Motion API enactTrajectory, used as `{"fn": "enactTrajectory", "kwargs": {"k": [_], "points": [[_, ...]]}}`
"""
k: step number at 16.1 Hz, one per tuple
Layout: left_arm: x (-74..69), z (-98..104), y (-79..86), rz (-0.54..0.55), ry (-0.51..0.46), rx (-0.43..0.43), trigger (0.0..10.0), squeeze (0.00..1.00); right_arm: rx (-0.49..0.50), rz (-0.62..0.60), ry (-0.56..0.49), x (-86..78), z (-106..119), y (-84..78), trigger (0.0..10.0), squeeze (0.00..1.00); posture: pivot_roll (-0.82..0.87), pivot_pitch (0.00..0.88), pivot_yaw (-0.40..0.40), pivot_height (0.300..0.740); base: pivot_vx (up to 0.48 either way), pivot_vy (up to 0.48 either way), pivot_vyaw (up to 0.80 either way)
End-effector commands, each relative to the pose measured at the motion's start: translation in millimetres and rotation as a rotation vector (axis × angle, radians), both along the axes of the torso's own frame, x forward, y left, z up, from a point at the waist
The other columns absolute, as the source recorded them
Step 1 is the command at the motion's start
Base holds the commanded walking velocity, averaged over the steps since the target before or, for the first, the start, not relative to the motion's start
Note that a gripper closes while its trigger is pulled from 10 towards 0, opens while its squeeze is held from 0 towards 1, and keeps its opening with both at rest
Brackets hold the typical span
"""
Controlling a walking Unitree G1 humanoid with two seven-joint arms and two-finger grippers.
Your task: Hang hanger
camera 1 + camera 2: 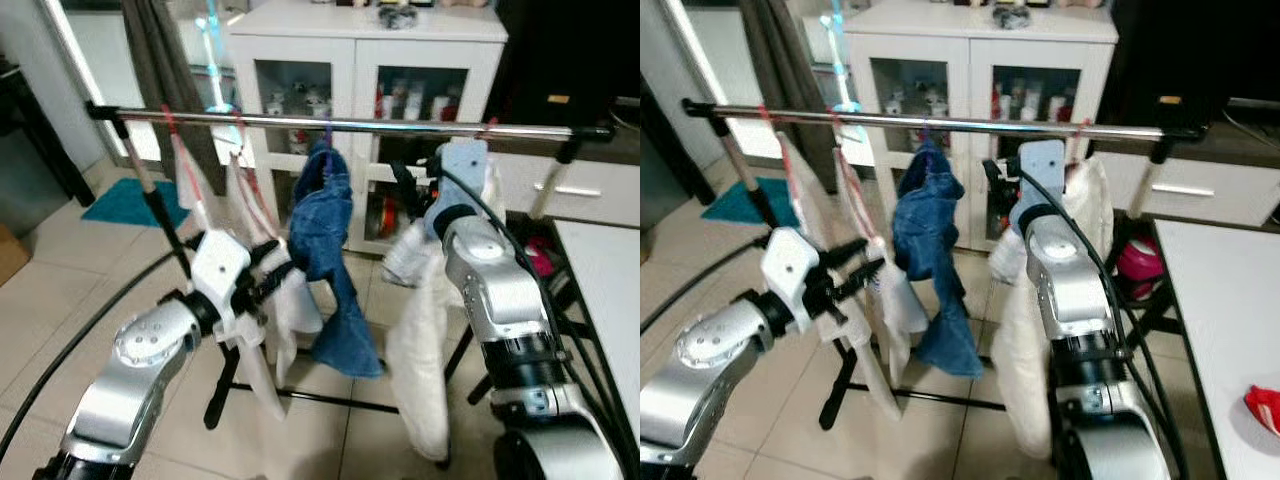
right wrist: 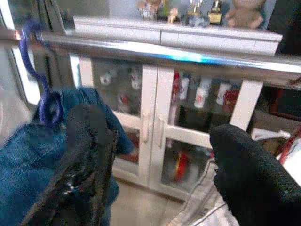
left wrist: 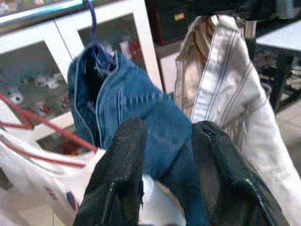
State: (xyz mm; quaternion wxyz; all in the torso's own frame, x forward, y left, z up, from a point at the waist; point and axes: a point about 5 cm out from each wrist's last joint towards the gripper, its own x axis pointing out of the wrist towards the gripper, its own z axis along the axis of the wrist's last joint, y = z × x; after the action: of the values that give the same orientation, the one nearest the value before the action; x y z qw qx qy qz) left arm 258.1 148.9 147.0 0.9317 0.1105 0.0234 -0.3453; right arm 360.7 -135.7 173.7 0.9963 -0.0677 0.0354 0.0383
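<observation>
rail: chrome bar across drying rack | hanger: purple hook over rail, carrying blue jeans | left gripper: below rail, fingers parted, jeans just ahead between them, contact unclear | right gripper: just under rail, fingers wide apart, empty, hanger beside one finger | white garments hang from rail either side

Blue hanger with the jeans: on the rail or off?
On. The blue hanger's hook curls over the steel rail, jeans dangling below; right gripper open nearby.

Shiny metal rail, blue denim garment, plastic hanger.
</observation>
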Motion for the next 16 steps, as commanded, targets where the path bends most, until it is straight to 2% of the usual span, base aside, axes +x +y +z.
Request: {"fn": "enactTrajectory", "kwargs": {"k": [1,3,4,5,8,12,16], "points": [[-3.2,3.7,-2.3,-0.040,-0.004,0.018,10.0,0.00,-0.123,-0.028,0.057,5.3,-11.1,-3.9,10.0,0.00,-0.05,0.000,0.054,0.719,0.000,0.000,0.00],[-4.9,3.1,-2.9,-0.046,-0.001,0.023,10.0,0.00,-0.209,-0.053,0.105,7.0,-23.7,-12.3,10.0,0.00,-0.05,0.000,0.048,0.719,0.000,0.000,0.00],[-5.3,3.9,-3.5,-0.046,0.000,0.011,10.0,0.00,-0.186,-0.087,0.115,7.4,-28.3,-19.4,10.0,0.00,-0.05,0.000,0.047,0.719,0.000,0.000,0.00],[-5.4,4.5,-3.4,-0.048,0.000,0.010,10.0,0.00,-0.195,-0.138,0.113,7.9,-30.5,-33.3,10.0,0.00,-0.05,0.000,0.048,0.719,0.000,0.000,0.00],[-6.1,4.8,-3.0,-0.052,0.002,0.012,10.0,0.00,-0.196,-0.175,0.063,9.6,-21.9,-47.0,10.0,0.00,-0.05,0.000,0.049,0.719,0.000,0.000,0.00],[-9.2,4.8,-2.2,-0.058,0.006,0.013,10.0,0.00,-0.167,-0.144,-0.069,11.2,3.8,-44.5,10.0,0.00,-0.04,0.000,0.046,0.719,0.000,0.000,0.00],[-12.5,5.0,-3.3,-0.085,0.016,0.014,10.0,0.00,-0.169,-0.132,-0.112,5.1,13.9,-46.3,10.0,0.00,-0.03,0.000,0.044,0.719,0.000,0.000,0.00]]}}
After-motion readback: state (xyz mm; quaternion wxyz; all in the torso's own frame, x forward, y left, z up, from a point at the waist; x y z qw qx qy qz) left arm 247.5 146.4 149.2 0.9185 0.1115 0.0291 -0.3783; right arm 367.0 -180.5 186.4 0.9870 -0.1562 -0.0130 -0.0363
